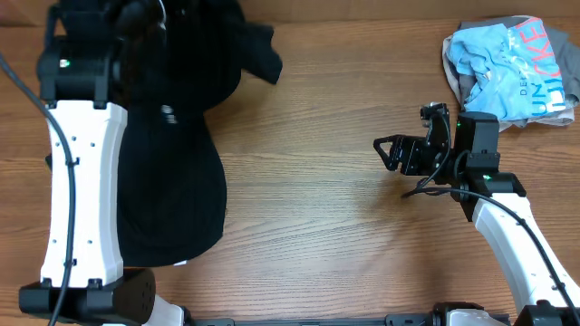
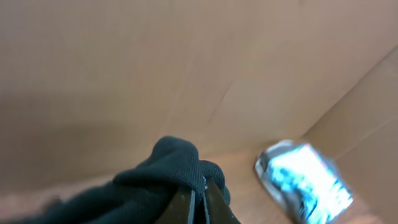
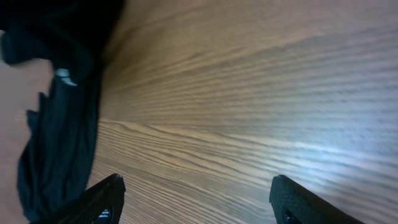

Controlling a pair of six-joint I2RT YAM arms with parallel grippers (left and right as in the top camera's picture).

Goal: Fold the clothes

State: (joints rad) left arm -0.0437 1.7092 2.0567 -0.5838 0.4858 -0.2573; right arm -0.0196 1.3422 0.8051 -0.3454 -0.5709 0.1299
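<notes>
Two arms work over a wooden desk [image 1: 317,208]. Nearest the front edge, on the left, the black garment [image 1: 172,190] lies spread, its long axis running from the front edge toward the back; a small pale mark shows on it about midway along. Its far end rises in a bunch toward the back left corner, with a loose flap reaching right along the back edge. The left arm's white link lies over the cloth's left side, and the left gripper [image 2: 198,202] is pinched tight on a fold of this black cloth, fingers pressed together with the fabric bulging over them. Right of centre, the right gripper [image 1: 391,151] hangs over bare wood, pointing left, its fingers [image 3: 99,199] spread wide with nothing between them; its wrist view shows the dark cloth well off to one side. At the back right corner sits a crumpled heap of light blue and grey clothing [image 1: 512,72] with pink and white print; the lettering is only partly legible, something like "DE" and "UN".
</notes>
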